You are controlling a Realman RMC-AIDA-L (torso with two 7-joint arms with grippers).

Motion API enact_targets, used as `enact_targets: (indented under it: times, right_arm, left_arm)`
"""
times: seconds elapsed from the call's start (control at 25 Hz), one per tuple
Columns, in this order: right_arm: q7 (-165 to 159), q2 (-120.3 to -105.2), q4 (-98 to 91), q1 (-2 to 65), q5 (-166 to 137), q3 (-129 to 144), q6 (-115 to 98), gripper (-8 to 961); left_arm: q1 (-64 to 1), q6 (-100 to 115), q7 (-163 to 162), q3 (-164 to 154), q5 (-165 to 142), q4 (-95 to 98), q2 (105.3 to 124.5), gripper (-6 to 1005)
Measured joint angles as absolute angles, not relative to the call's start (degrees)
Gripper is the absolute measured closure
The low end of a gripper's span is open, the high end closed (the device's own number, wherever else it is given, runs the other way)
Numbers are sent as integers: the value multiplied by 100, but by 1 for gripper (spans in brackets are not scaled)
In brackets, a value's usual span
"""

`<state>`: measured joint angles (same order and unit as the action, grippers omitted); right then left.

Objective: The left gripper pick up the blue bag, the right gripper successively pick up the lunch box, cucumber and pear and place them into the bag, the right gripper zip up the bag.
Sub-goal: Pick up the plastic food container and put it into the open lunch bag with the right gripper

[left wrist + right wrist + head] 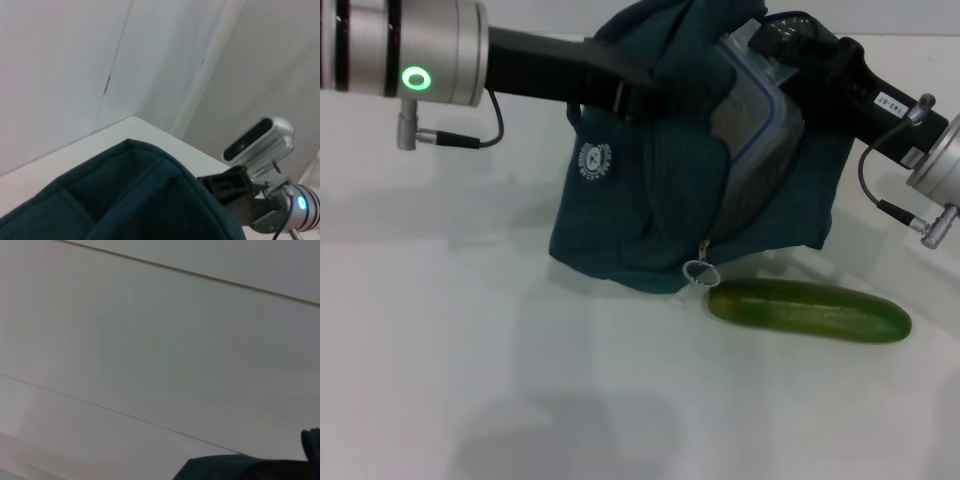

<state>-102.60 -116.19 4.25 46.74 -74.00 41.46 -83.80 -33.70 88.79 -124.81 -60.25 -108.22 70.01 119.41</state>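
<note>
At the top of the head view, the left tool (655,100) reaches in from ten o'clock and is clamped on the upper fabric of the blue bag (620,215), holding it up with its mouth turned toward three o'clock; the fingertips themselves are partly wrapped in cloth. The right tool (775,45) comes in from two o'clock and sits at the bag's opening against the lunch box (755,125), but fabric and the box hide its fingers, so I cannot tell whether it grips or has let go. One lunch box shows, tilted on edge, half inside the bag and half covered by it; what it contains cannot be made out. One ring-pull zipper (698,272) hangs at the bag's lower edge, at six o'clock. One cucumber (808,309) lies on the white desk (470,350) just beside the bag, at five o'clock from it. The left wrist view shows only a bag corner and the right arm.
</note>
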Motion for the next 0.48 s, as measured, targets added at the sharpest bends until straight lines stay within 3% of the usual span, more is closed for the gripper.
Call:
enact_targets:
  times: [0.48]
  right_arm:
    - [-10246, -11619, 429, 4751, -7582, 4149, -7963, 856]
  left_arm:
    - [-3384, 8659, -12390, -5996, -10843, 6493, 11935, 958]
